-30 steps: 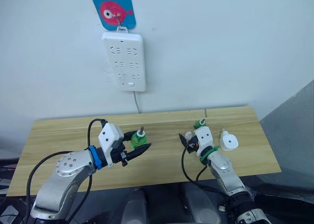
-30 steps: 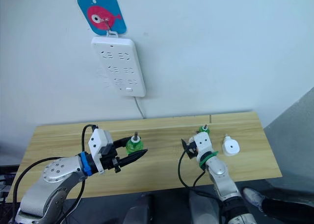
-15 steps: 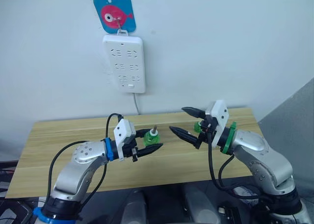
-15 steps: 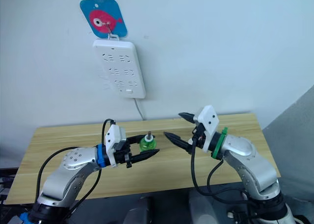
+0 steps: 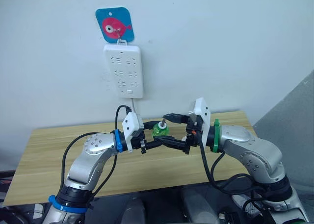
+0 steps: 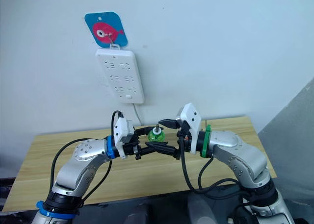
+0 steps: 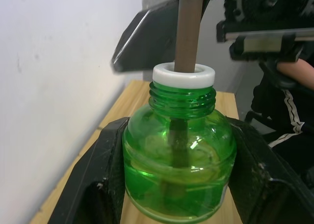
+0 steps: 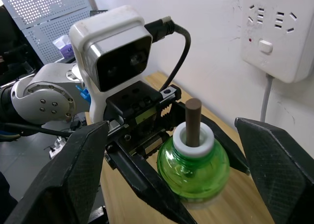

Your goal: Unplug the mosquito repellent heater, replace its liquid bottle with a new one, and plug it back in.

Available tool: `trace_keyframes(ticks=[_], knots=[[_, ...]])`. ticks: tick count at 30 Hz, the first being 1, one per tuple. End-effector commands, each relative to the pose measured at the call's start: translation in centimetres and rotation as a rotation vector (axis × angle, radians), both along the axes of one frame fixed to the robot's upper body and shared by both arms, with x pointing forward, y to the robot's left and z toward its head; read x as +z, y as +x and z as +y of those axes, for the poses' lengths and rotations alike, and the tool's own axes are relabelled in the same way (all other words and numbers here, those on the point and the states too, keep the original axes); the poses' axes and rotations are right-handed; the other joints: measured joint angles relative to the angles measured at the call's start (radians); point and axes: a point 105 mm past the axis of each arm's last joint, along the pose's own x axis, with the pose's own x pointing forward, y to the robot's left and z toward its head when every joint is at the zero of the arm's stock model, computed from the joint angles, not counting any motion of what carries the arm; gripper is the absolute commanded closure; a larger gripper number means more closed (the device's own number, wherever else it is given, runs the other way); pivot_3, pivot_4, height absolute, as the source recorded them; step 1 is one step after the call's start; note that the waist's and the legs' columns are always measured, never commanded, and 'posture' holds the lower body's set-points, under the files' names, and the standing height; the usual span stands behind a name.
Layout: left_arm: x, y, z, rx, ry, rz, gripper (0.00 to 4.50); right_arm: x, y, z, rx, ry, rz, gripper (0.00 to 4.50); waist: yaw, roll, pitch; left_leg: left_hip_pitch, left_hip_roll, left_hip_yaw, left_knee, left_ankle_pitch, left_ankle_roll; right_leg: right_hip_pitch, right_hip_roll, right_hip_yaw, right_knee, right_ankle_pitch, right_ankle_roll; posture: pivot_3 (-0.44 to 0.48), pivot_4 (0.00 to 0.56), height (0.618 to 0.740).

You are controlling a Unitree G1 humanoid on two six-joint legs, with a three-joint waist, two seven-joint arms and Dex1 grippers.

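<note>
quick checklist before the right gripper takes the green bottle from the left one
1. Left gripper shut on the green bottle: ok.
2. Bottle upright, wick pointing up: ok.
3. Right gripper open, a finger on either side of the bottle: ok.
4. Right fingers apart from the bottle, not yet touching: ok.
5. Bottle held above the table, nothing beside it to hit: ok.
6. Whether the right fingers stand at body height or neck height: cannot tell.
</note>
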Motion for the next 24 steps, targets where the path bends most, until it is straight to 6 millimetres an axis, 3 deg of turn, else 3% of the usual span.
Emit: trace_keyframes(ticks=[1,3,6,14,24], knots=[[1.4,-0.3,-0.7,-0.032,-0.026,-0.055,2.16,1.0,0.1,0.3,0.014,0.026,-0.035,0.23,0.0,0.0,-0.005,0.0,0.0,0.0,0.0,0.0,0.0,0.0,0.0,0.0,0.0,0.0,0.0,-0.151,0.081,0.736],[1.6,-0.3,-0.8,-0.031,-0.034,-0.067,2.16,1.1,0.2,0.4,0.014,0.037,-0.024,0.23,0.0,0.0,-0.008,0.0,0.0,0.0,0.0,0.0,0.0,0.0,0.0,0.0,0.0,0.0,0.0,-0.151,0.077,0.736],[2.0,-0.2,-1.0,-0.028,-0.052,-0.076,2.16,1.0,0.3,0.4,0.016,0.028,-0.026,0.81,0.0,0.0,-0.013,0.0,0.0,0.0,0.0,0.0,0.0,0.001,0.0,0.0,0.0,0.0,0.0,-0.151,0.077,0.736],[2.4,-0.1,-1.2,-0.036,-0.069,-0.08,2.16,0.9,0.5,0.3,0.014,0.011,-0.045,3.63,0.0,0.002,-0.029,0.001,0.0,-0.001,0.0,0.0,0.0,0.001,0.0,0.0,0.001,0.0,-0.001,-0.147,0.066,0.736],[3.3,-0.1,-1.5,-0.041,-0.145,-0.076,2.16,1.4,0.8,0.1,0.023,-0.01,-0.117,3.66,-0.001,0.002,-0.042,0.001,-0.001,-0.002,0.0,0.0,0.0,0.001,0.0,-0.001,0.001,0.002,-0.004,-0.145,0.055,0.736]])
